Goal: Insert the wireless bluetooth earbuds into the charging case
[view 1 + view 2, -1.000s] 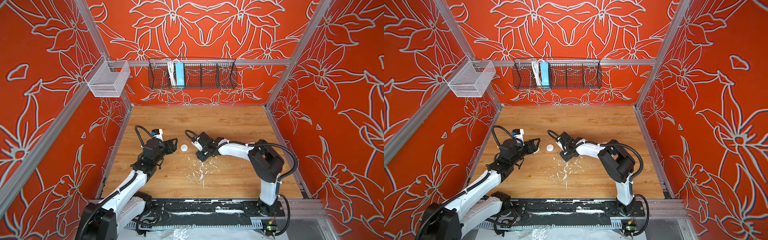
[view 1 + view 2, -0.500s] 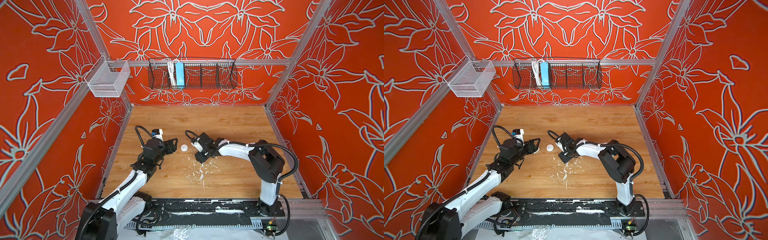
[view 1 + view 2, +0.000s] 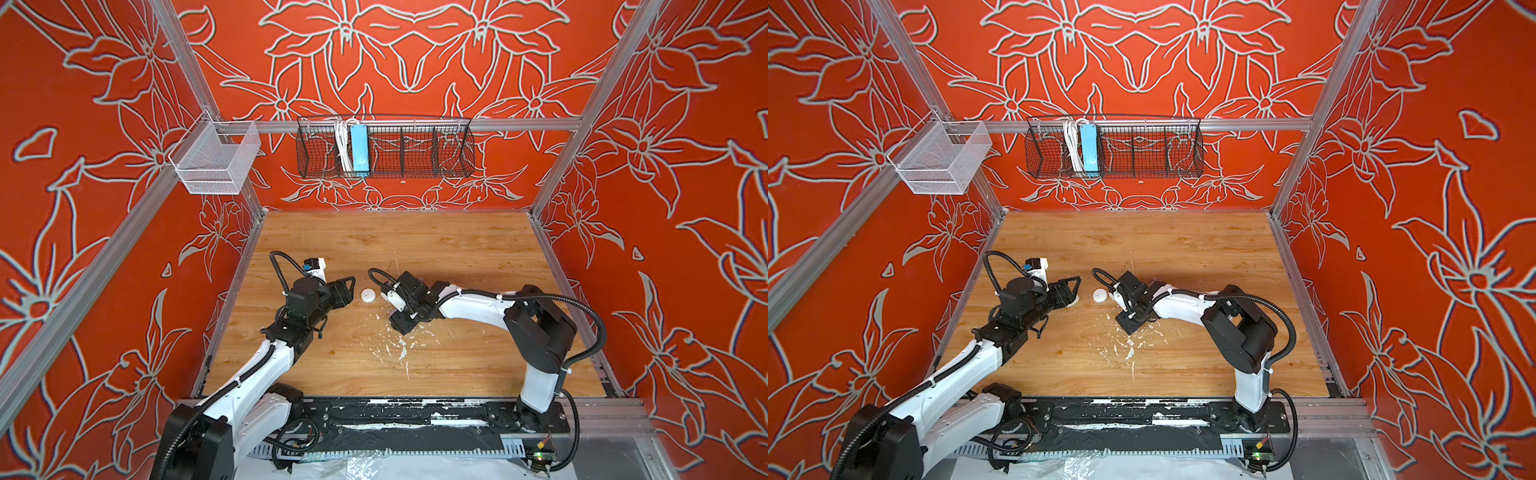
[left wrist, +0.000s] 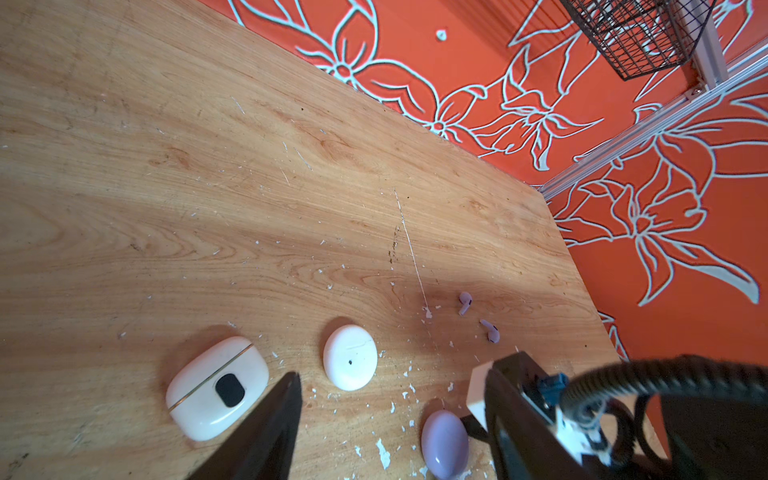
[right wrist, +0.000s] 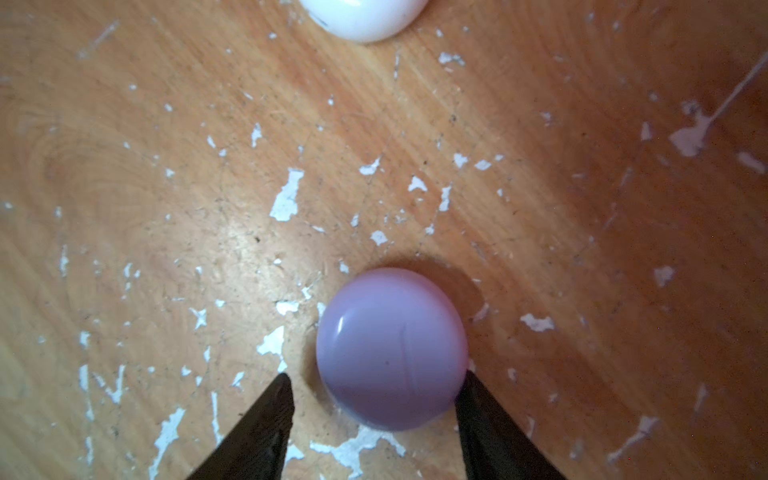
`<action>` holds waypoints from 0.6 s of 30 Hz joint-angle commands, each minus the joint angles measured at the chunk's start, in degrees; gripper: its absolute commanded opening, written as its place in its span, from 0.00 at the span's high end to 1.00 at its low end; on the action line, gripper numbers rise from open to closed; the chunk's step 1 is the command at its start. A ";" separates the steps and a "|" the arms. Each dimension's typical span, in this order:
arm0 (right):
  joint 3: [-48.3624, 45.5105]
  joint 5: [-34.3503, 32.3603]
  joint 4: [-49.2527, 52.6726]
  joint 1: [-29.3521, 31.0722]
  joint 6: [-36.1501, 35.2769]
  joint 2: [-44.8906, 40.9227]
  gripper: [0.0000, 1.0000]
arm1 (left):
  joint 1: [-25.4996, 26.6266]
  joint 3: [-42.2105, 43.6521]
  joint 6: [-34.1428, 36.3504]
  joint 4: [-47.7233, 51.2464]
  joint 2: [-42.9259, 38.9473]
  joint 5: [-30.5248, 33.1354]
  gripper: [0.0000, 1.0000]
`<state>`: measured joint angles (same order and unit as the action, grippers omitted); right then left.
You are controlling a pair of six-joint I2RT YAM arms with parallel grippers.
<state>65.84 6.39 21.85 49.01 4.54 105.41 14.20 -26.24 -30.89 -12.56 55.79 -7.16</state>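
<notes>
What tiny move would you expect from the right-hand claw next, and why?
Probably closing the right gripper on the lavender case: its open jaws flank the shut case, with a gap on one side. The two lavender earbuds lie loose on the table, so the case likely needs holding and opening first.

Walls orange-red, pale floral outlines. Table light woodgrain, white flecks. Wire basket black, 12 o'clock. Lavender earbuds; lavender case; white round case; cream case, black oval, gold seam, at its 9 o'clock.
</notes>
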 commanded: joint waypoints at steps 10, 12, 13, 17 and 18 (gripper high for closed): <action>0.23 -7.19 0.93 0.85 1.21 0.98 0.35 | -0.05 -0.20 -0.08 -0.65 0.28 0.22 0.30; 0.33 -7.49 0.61 0.82 1.12 1.32 0.34 | -0.05 -0.13 -0.05 -0.63 0.28 0.38 0.30; 0.42 -7.01 0.50 0.82 1.09 1.49 0.34 | -0.05 -0.13 -0.13 -0.68 0.28 0.34 0.31; 0.67 -4.85 0.02 1.21 0.51 2.07 0.33 | -0.05 -0.22 -0.09 -0.63 0.28 0.24 0.31; 0.69 -4.40 -0.20 1.27 0.48 2.00 0.32 | -0.05 -0.22 -0.09 -0.62 0.28 0.32 0.30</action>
<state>65.82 1.41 21.71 49.67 5.17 106.50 14.20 -26.24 -30.89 -12.56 55.79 -7.16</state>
